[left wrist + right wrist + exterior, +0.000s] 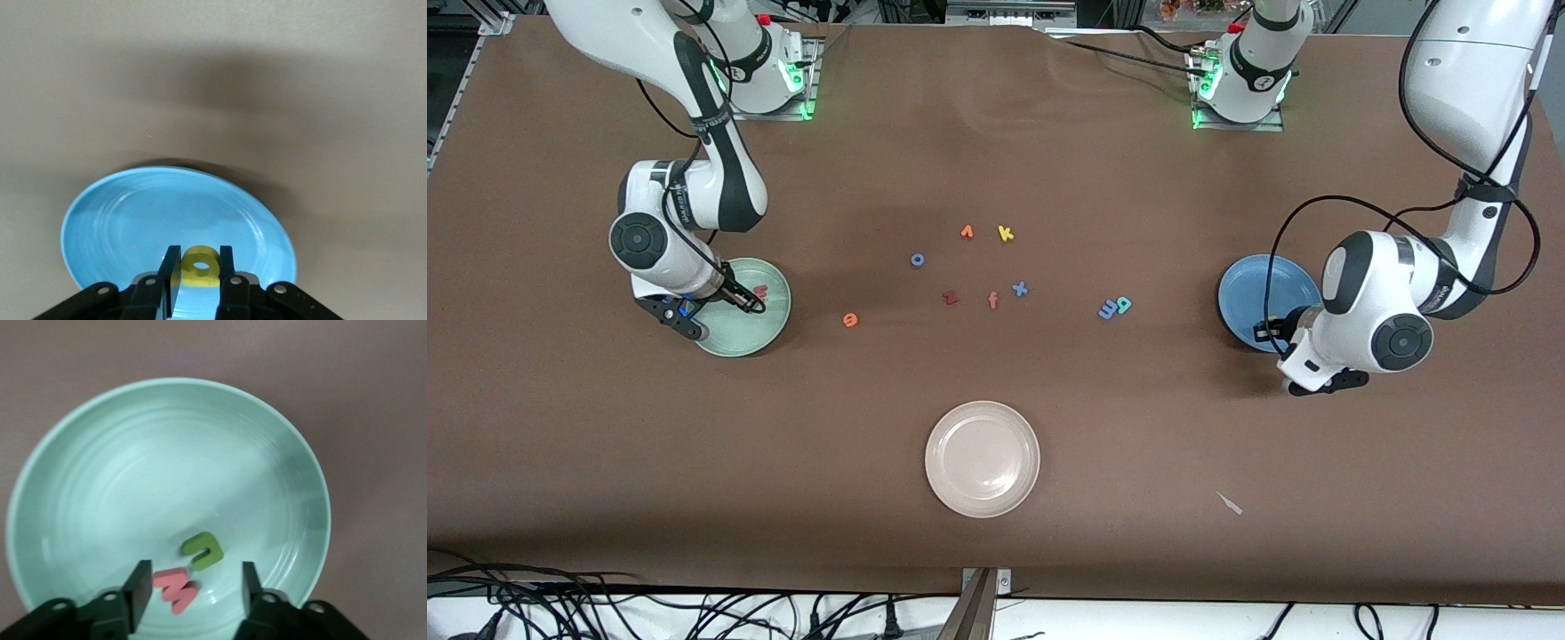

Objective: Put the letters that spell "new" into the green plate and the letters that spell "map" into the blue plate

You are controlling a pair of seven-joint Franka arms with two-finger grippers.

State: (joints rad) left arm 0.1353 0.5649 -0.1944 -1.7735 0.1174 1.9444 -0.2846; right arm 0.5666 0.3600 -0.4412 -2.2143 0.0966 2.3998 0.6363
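The green plate [769,324] [167,453] sits at the right arm's end of the table. A salmon-red w [760,291] [175,588] and a green n [204,551] are in it. My right gripper [727,299] [195,579] hangs open just above the w. At the left arm's end, my left gripper [1272,331] [199,259] is shut on a yellow rounded letter [200,265] over the blue plate [1254,284] [133,220]. The orange e [850,319], periwinkle m [1108,309] and teal letter [1124,305] lie on the table.
Mid-table lie an orange letter [967,232], yellow k [1006,233], blue o [917,260], dark red z [950,298], salmon f [993,300] and blue x [1020,288]. A beige plate [983,458] sits nearer the front camera, with a white scrap [1230,503] beside it.
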